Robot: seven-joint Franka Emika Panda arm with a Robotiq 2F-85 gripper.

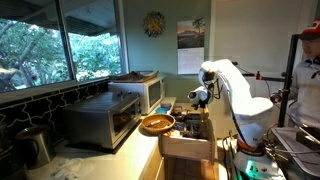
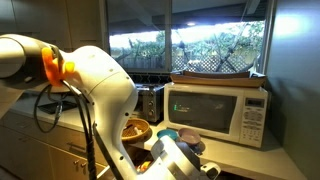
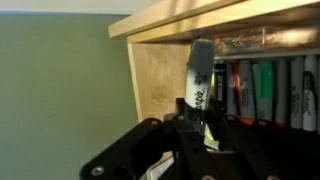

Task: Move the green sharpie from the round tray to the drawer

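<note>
In an exterior view, the arm reaches from the right over the open drawer. The drawer sits at the right side of the counter. The round tray lies just left of the drawer, with a toaster oven and a microwave farther left. The marker is too small to make out here.

In an exterior view from the far side, the arm fills the near left. The tray shows behind it, and the microwave stands to the right. The fingers are out of frame, so the grip cannot be judged.

In the wrist view the fingers are clamped on the marker, which stands upright in this picture. It is next to the drawer's pale wooden wall, left of a row of other markers lying inside. Whether it touches the wall I cannot tell.

The marker looks light, stiff and smooth-sided, so it could twist or slide in a two-finger pinch. The hold appears to be low on the barrel, leaving the capped end free. A mid-barrel hold would likely swing less.
</note>
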